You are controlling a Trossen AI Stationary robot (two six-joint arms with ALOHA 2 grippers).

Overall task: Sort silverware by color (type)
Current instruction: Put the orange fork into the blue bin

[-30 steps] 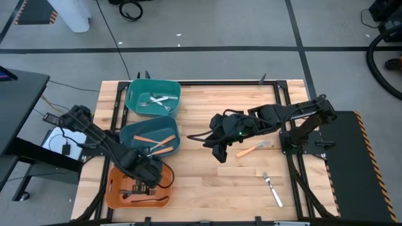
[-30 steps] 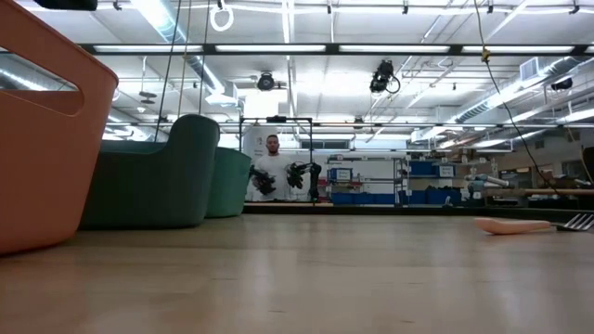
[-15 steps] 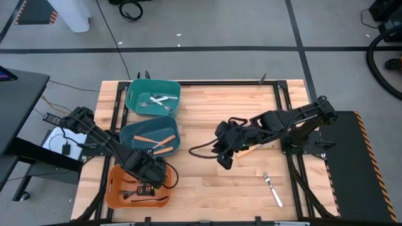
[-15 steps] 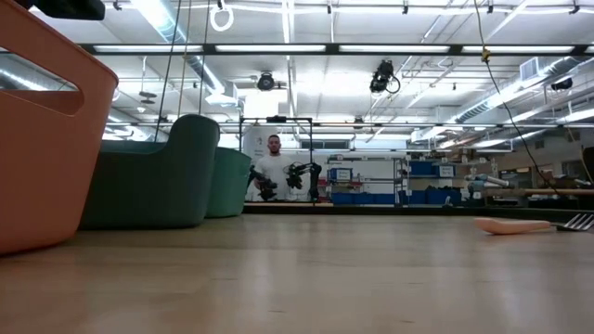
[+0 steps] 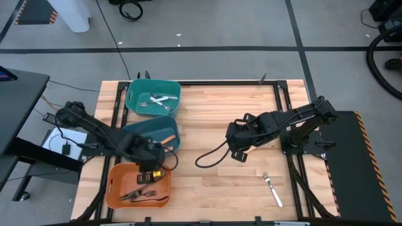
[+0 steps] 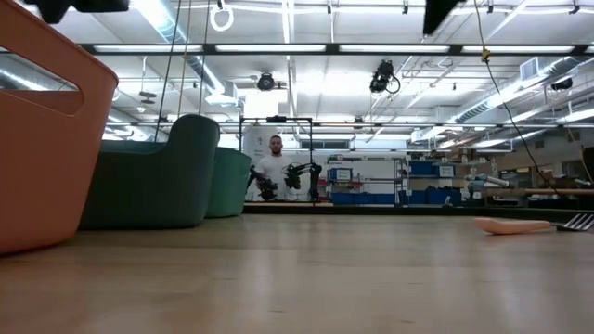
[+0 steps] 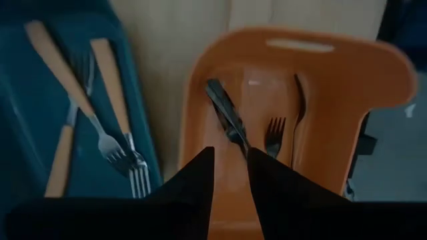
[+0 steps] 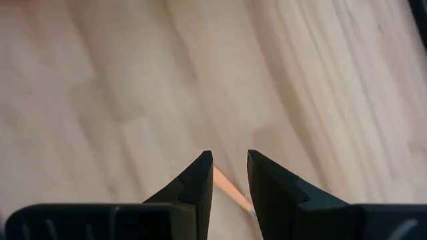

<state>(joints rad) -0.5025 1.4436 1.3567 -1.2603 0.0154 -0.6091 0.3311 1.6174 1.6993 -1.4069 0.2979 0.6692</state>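
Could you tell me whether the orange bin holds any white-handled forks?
No, the orange bin holds only black silverware.

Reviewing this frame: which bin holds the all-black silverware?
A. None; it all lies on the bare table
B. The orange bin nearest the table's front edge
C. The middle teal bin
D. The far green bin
B: the left wrist view shows dark forks lying in the orange bin, while the teal bin beside it holds orange-handled forks.
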